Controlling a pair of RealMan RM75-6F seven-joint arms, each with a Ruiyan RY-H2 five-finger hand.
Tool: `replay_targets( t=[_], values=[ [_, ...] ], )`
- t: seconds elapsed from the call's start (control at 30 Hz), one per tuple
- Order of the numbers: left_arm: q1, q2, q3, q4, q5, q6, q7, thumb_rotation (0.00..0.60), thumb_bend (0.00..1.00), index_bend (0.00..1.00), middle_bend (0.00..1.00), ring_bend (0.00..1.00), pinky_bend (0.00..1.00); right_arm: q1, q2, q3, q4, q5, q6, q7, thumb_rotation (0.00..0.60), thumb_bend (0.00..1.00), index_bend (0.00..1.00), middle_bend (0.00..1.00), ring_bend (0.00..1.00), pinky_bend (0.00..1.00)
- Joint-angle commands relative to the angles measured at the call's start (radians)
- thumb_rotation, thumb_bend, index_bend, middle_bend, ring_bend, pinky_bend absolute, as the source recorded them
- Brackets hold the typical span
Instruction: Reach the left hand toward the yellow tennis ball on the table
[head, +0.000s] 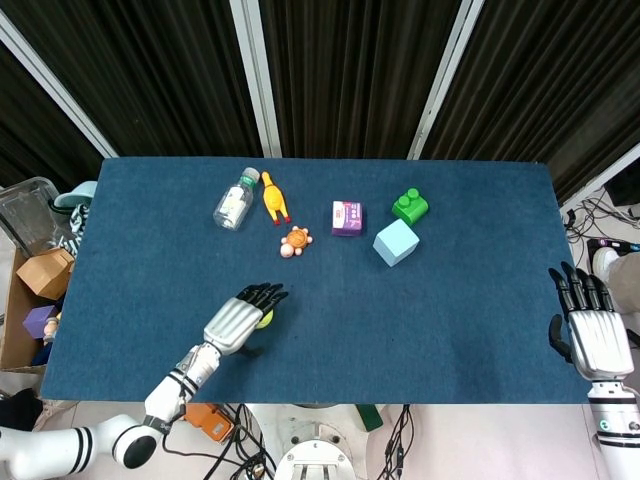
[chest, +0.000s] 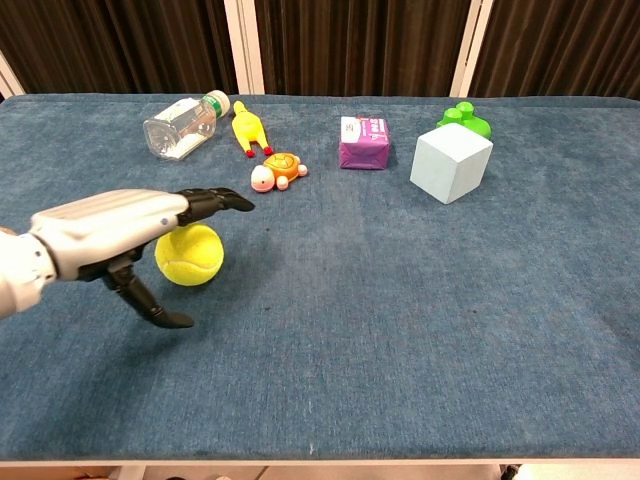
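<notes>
The yellow tennis ball (chest: 192, 256) lies on the blue table (head: 450, 300) at the front left. In the head view only a sliver of the tennis ball (head: 264, 319) shows past my left hand (head: 240, 318). That left hand (chest: 120, 228) hovers over the ball, open, with its dark fingers stretched out above and past the ball and the thumb hanging down beside it. It holds nothing. My right hand (head: 588, 330) lies open at the table's front right edge, fingers pointing away from me; the chest view does not show it.
At the back stand a clear bottle (head: 235, 201), a yellow rubber chicken (head: 274, 198), an orange turtle toy (head: 295, 242), a purple box (head: 347, 217), a green brick (head: 409, 206) and a light blue cube (head: 396, 242). Boxes (head: 42, 275) sit off the left edge.
</notes>
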Motion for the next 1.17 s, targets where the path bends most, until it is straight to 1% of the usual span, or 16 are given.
replay_targets(
  t=[0.03,0.1,0.13,0.2,0.27,0.3,0.37,0.4,0.47,0.53,0.67,0.8,0.93,1.07,1.17],
  values=[
    [-0.025,-0.013,-0.011,0.031,-0.019,-0.021,0.022,0.600,0.14,0.16,0.09,0.01,0.17,0.000,0.000,0.000,0.000,0.000,-0.001,0.000,0.600,0.85,0.00,0.03,0.10,0.12],
    [-0.034,-0.013,-0.018,0.039,-0.034,-0.025,0.038,0.600,0.14,0.20,0.15,0.05,0.20,0.000,0.001,0.000,-0.001,0.000,0.000,0.001,0.600,0.85,0.00,0.03,0.10,0.12],
    [-0.037,-0.011,-0.021,0.037,-0.042,-0.021,0.047,0.600,0.15,0.24,0.20,0.10,0.24,0.000,0.001,0.000,0.000,0.000,0.001,0.001,0.600,0.85,0.00,0.03,0.10,0.12],
    [-0.038,-0.004,-0.018,0.027,-0.053,-0.020,0.051,0.600,0.17,0.32,0.32,0.23,0.35,0.000,0.001,0.001,0.000,0.003,-0.001,0.003,0.600,0.85,0.00,0.03,0.10,0.12],
    [-0.039,0.004,-0.015,0.024,-0.061,-0.014,0.068,0.600,0.22,0.43,0.43,0.36,0.53,0.002,0.001,0.001,0.000,0.005,-0.005,0.004,0.600,0.85,0.00,0.03,0.10,0.12],
    [-0.039,0.006,-0.015,0.022,-0.066,-0.012,0.068,0.600,0.24,0.45,0.46,0.39,0.57,0.002,0.001,0.001,-0.001,0.004,-0.005,0.002,0.600,0.85,0.00,0.03,0.10,0.12],
    [-0.040,0.015,-0.023,0.019,-0.079,0.001,0.078,0.600,0.31,0.51,0.52,0.45,0.68,0.001,0.001,0.001,-0.002,0.001,-0.001,0.001,0.600,0.85,0.00,0.03,0.10,0.12],
    [-0.042,0.021,-0.027,0.014,-0.079,0.009,0.085,0.600,0.33,0.52,0.54,0.47,0.70,0.000,0.000,0.001,-0.003,0.002,0.000,0.001,0.600,0.85,0.00,0.03,0.10,0.12],
    [-0.045,0.044,-0.041,-0.013,-0.078,0.029,0.094,0.600,0.40,0.58,0.59,0.53,0.78,0.000,0.001,0.000,-0.003,0.004,-0.001,0.002,0.600,0.85,0.00,0.03,0.10,0.12],
    [-0.050,0.083,-0.057,-0.054,-0.074,0.049,0.114,0.600,0.44,0.60,0.62,0.57,0.83,0.000,0.001,0.002,-0.002,0.006,-0.001,0.004,0.600,0.85,0.00,0.03,0.10,0.12],
    [-0.060,0.182,-0.091,-0.161,-0.091,0.070,0.162,0.600,0.44,0.61,0.63,0.58,0.83,0.000,0.001,0.002,-0.003,0.007,-0.002,0.005,0.600,0.85,0.00,0.03,0.10,0.12],
    [-0.069,0.298,-0.121,-0.274,-0.106,0.101,0.256,0.600,0.42,0.61,0.63,0.58,0.83,0.000,0.000,0.001,-0.004,0.006,-0.001,0.005,0.600,0.85,0.00,0.03,0.10,0.12],
    [-0.075,0.397,-0.143,-0.378,-0.112,0.127,0.323,0.600,0.42,0.61,0.63,0.58,0.83,0.000,-0.001,0.001,-0.005,0.003,-0.001,0.000,0.600,0.85,0.00,0.03,0.11,0.12],
    [-0.080,0.471,-0.163,-0.456,-0.122,0.154,0.368,0.600,0.42,0.61,0.63,0.58,0.83,0.000,-0.001,0.000,-0.005,0.004,-0.001,-0.001,0.600,0.85,0.00,0.03,0.10,0.12],
    [-0.081,0.504,-0.164,-0.495,-0.131,0.166,0.386,0.600,0.41,0.61,0.63,0.58,0.83,0.001,-0.001,0.001,-0.005,0.005,-0.002,-0.001,0.600,0.85,0.00,0.03,0.10,0.12]
  ],
)
